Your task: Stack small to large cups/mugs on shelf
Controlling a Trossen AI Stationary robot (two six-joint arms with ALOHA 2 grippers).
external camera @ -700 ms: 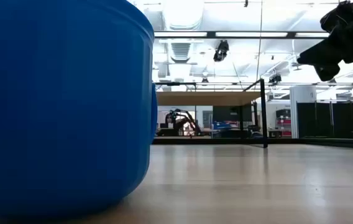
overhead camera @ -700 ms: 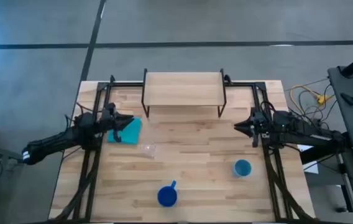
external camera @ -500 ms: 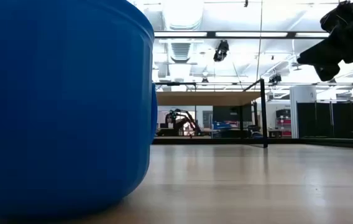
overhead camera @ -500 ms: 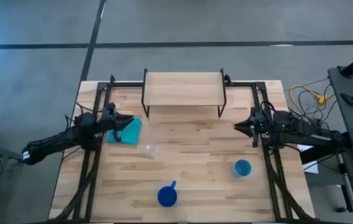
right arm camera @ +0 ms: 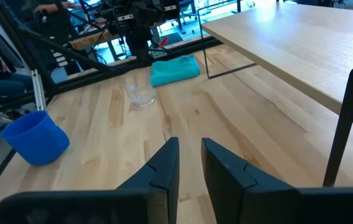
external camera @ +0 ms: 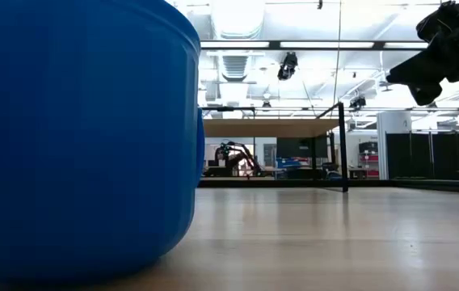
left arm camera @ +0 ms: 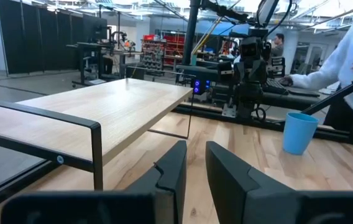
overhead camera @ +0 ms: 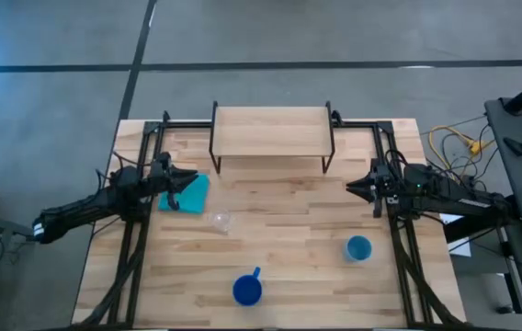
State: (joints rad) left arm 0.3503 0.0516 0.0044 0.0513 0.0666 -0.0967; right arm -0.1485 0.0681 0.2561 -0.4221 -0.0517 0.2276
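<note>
The shelf (overhead camera: pixel 270 131) stands on thin black legs at the table's far middle. A small clear cup (overhead camera: pixel 221 222) stands upright left of centre. The dark blue mug (overhead camera: pixel 247 291) sits near the near edge, handle toward the far side, and fills the left of the low view (external camera: pixel 76 137). The light blue cup (overhead camera: pixel 358 248) stands to the right. My left gripper (overhead camera: pixel 187 177) hovers shut over the left side, above the teal cloth. My right gripper (overhead camera: pixel 353 188) hovers shut at the right, far side of the light blue cup. Neither touches anything.
A folded teal cloth (overhead camera: pixel 187 193) lies on the table under my left gripper. Black frame rails (overhead camera: pixel 141 230) run along both table sides and the far edge. Cables (overhead camera: pixel 454 142) lie off the table's right. People (left arm camera: pixel 350 56) show in the room beyond.
</note>
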